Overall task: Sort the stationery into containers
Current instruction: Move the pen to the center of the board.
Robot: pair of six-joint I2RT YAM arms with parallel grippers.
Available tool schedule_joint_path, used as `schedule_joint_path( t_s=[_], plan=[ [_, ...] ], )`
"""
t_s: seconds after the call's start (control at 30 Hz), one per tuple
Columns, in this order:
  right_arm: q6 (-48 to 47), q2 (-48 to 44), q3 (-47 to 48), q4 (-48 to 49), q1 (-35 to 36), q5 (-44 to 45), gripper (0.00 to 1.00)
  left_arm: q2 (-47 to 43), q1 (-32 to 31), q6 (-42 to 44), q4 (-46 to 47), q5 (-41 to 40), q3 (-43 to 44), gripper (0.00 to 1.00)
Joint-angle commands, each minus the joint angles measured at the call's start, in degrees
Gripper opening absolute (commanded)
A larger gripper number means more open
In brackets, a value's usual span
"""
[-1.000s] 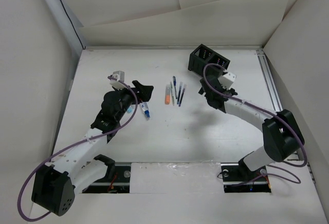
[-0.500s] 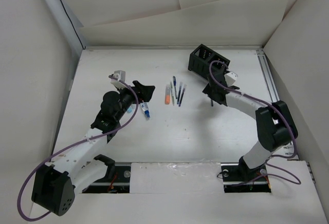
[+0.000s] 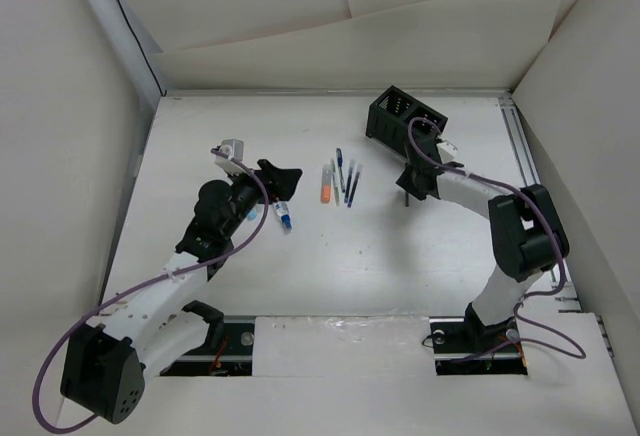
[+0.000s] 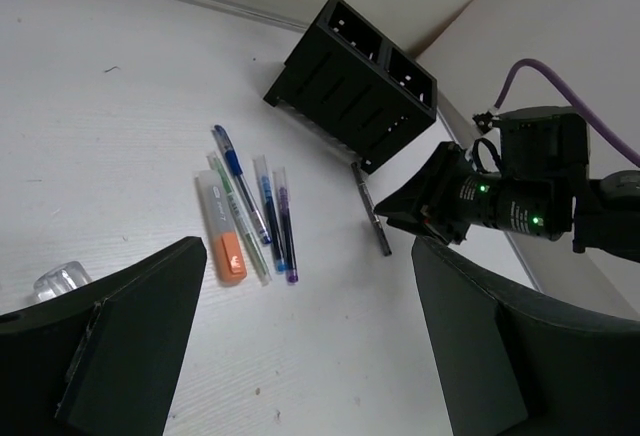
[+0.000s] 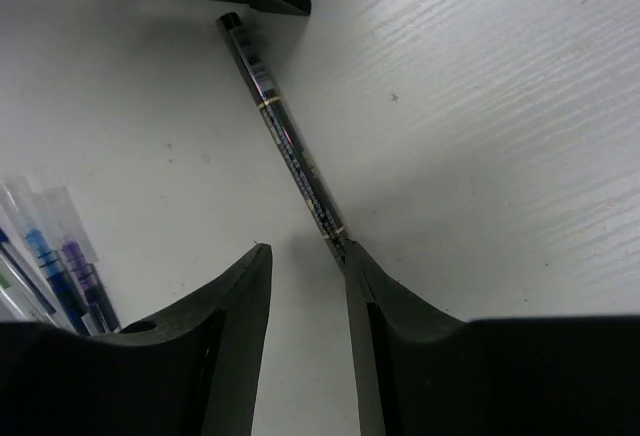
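Observation:
The black slotted organiser [image 3: 405, 116] stands at the back right of the table. A thin dark pen [image 5: 285, 136] lies flat just in front of it. My right gripper [image 5: 308, 251] is down at the pen's near end. Its right fingertip [image 5: 352, 256] touches the pen, the left one stands apart, and the jaws are open with a narrow gap. A row of pens [image 4: 258, 206] and a grey marker with an orange end [image 4: 222, 236] lie mid-table. My left gripper [image 4: 300, 356] hovers open and empty near a white-blue marker [image 3: 285, 218].
White walls close in the table on the left, back and right. A metal rail [image 3: 525, 171] runs along the right edge. The right arm's purple cable [image 3: 420, 151] loops over its wrist, close to the organiser. A clear cap [image 4: 60, 278] lies by my left finger.
The right gripper has dropped onto the dark pen's end, and its jaws have narrowed a lot. The left arm has barely moved.

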Motion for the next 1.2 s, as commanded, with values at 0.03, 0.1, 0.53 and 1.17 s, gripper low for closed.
schedule_joint_path(
  t_s=[0.03,0.1,0.53,1.17],
  plan=[
    [-1.63,1.25,4.16,-2.56,-1.46,-3.47,0.39,-4.80,-0.19,0.05,3.32,0.31,-1.26,0.80],
    [-2.16,1.88,5.22,-3.96,-1.47,-3.47,0.39,-5.68,-0.19,0.05,3.32,-0.21,-1.87,0.80],
    [-8.49,10.04,15.06,-15.57,0.90,-5.23,0.29,-7.53,-0.71,-0.48,3.85,-0.21,-2.40,0.80],
    [-1.03,1.01,-1.62,-9.60,13.90,-6.55,0.02,-8.06,-1.24,-1.01,3.85,-1.00,-2.93,0.80]
  ],
)
